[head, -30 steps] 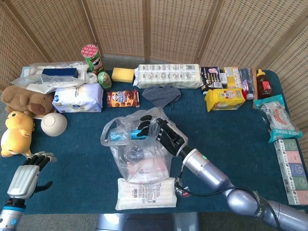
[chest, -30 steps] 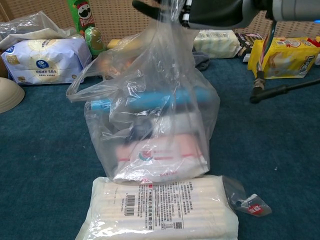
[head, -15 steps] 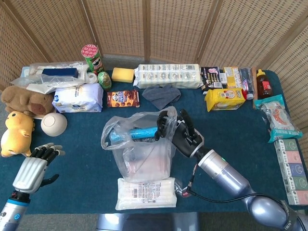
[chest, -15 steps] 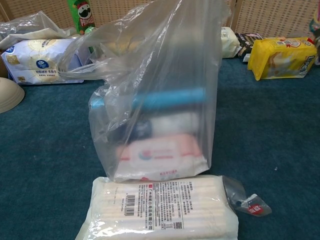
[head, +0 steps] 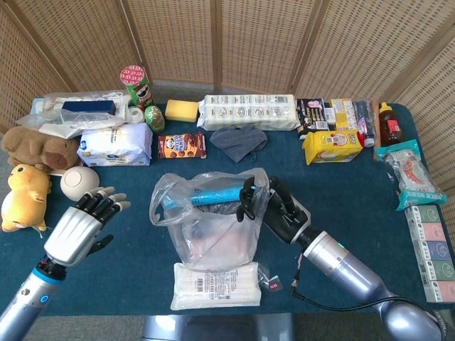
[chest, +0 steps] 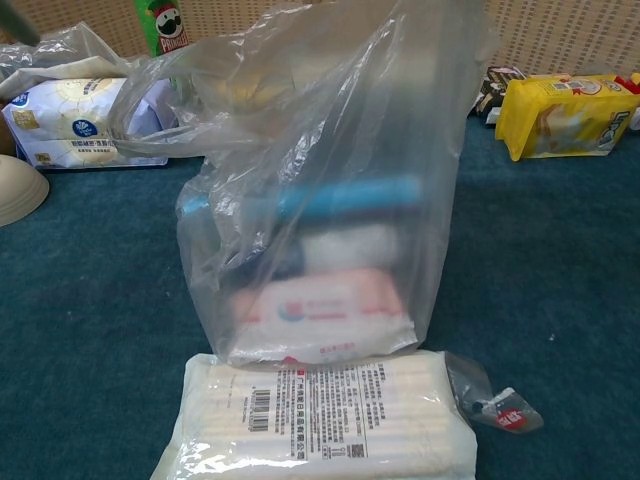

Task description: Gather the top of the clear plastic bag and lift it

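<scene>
The clear plastic bag [head: 206, 227] stands upright mid-table and holds a blue tube [head: 213, 192] and a pink-and-white packet [chest: 318, 310]. My right hand [head: 274, 206] grips the bag's upper right edge, its dark fingers [head: 247, 201] curled into the plastic. The bag's mouth hangs open toward the left, with a loose flap [head: 162, 202]. My left hand [head: 84, 226] hovers to the left of the bag, fingers spread, holding nothing and clear of the plastic. In the chest view the bag [chest: 320, 200] fills the middle and neither hand shows clearly.
A flat white packet [head: 215, 284] lies right in front of the bag. A small red-tagged wrapper [chest: 505, 412] is beside it. A white bowl [head: 79, 182] and a yellow plush [head: 25, 195] sit near my left hand. Boxes, a grey cloth [head: 238, 140] and snacks line the back.
My right hand has moved right with the bag's edge, drawing the top up and taut. My left hand has risen from the table's near-left corner toward the bag.
</scene>
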Controlling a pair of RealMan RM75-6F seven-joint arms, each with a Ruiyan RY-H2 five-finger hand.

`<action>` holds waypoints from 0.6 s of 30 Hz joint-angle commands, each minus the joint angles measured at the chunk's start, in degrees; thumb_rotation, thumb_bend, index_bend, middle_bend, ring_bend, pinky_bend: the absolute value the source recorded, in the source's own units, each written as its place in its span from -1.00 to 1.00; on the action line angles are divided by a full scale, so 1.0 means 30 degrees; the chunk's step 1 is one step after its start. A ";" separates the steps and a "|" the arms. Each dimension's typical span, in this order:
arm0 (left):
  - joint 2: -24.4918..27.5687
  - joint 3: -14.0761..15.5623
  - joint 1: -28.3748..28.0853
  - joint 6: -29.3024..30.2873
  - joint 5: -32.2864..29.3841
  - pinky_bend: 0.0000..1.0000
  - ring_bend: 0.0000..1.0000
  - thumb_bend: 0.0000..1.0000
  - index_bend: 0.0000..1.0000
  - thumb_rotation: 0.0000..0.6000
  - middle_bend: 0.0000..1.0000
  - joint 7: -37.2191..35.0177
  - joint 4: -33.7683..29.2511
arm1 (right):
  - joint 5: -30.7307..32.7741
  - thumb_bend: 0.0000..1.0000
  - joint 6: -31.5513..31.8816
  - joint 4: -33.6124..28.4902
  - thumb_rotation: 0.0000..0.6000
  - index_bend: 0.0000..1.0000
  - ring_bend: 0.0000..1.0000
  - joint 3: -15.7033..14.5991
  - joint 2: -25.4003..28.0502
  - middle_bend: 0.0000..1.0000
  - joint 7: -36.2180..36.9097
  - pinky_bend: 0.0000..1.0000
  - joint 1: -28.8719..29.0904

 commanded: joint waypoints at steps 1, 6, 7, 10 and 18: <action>-0.0160 -0.0515 -0.0929 -0.0986 -0.0063 -0.59 -0.65 -0.75 -0.55 1.00 -0.49 0.0979 -0.0371 | -0.0152 -0.75 -0.0273 0.0065 -0.01 0.03 0.37 0.0098 -0.0058 0.21 0.0049 0.05 -0.0283; -0.0486 -0.0833 -0.1651 -0.1807 -0.0569 -0.59 -0.69 -0.75 -0.56 1.00 -0.50 0.2059 -0.0319 | -0.0201 -0.75 -0.0431 0.0167 -0.01 0.01 0.34 0.0351 -0.0043 0.19 0.0115 0.04 -0.0758; -0.0549 -0.0840 -0.1824 -0.2053 -0.0616 -0.59 -0.70 -0.75 -0.56 1.00 -0.50 0.2209 -0.0283 | -0.0201 -0.75 -0.0444 0.0177 -0.01 0.01 0.34 0.0415 -0.0040 0.19 0.0134 0.04 -0.0846; -0.0788 -0.0855 -0.2289 -0.2632 -0.0734 -0.60 -0.70 -0.75 -0.56 1.00 -0.50 0.2687 -0.0088 | -0.0205 -0.75 -0.0526 0.0231 -0.01 0.01 0.33 0.0557 -0.0038 0.19 0.0145 0.04 -0.1014; -0.1795 -0.1226 -0.3245 -0.3051 -0.0712 -0.60 -0.72 -0.75 -0.56 1.00 -0.50 0.3874 0.0750 | -0.0195 -0.75 -0.0719 0.0343 -0.01 0.00 0.33 0.0679 -0.0177 0.19 0.0121 0.04 -0.1212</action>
